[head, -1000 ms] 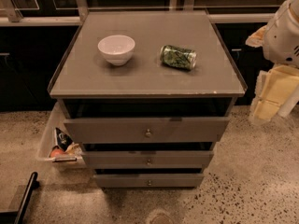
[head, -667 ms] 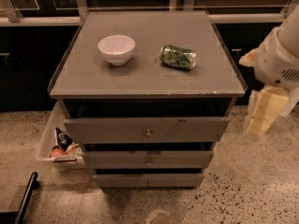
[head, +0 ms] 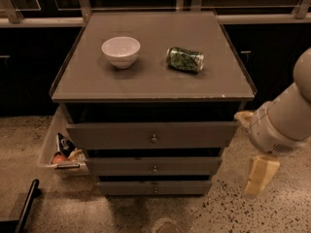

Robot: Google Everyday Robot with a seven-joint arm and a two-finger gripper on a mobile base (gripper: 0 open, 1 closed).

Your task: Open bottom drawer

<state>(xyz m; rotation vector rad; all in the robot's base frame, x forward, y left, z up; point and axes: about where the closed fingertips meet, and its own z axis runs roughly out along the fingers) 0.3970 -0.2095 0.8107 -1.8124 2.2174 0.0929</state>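
In the camera view, has brought the gripper lower beside the cabinet over the last 1 second, open or closed impossible to tell, well right of the bottom drawer, lowest of 3 fronts, not yet pulled: probably approach only.

Dim, warm light from above; the gripper shows pale at lower right.

We see the arm cut off by the right edge above the gripper, which hangs right of the cabinet, while the bottom drawer shows only its front, its interior hidden beneath the middle drawer, and the can label stays unreadable.
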